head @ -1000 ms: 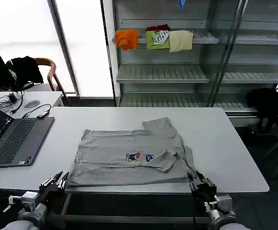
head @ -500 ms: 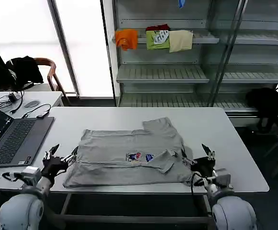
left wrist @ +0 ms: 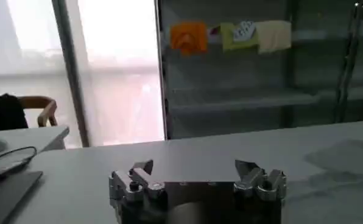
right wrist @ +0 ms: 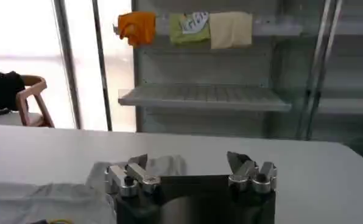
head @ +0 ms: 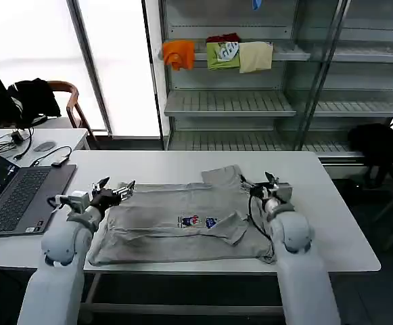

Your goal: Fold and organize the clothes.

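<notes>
A light grey short-sleeved shirt (head: 182,220) with a small multicolour chest print lies spread on the white table (head: 318,203), one sleeve folded up at its far edge (head: 223,177). My left gripper (head: 113,189) hovers open at the shirt's far left corner. My right gripper (head: 266,183) hovers open at the shirt's far right side, beside the sleeve. In the left wrist view the left gripper (left wrist: 193,167) has its jaws wide apart over bare table. In the right wrist view the right gripper (right wrist: 187,161) is open, with grey fabric (right wrist: 53,198) behind it.
An open laptop (head: 17,196) sits at the table's left end. Behind the table stands a metal shelf rack (head: 284,101) holding orange (head: 178,54), green (head: 223,54) and beige (head: 256,57) folded pieces. A black garment (head: 379,149) hangs at the right.
Both arms have risen from below the table's near edge and reached forward over the shirt. The grippers now sit near its far corners. The shirt has not moved.
</notes>
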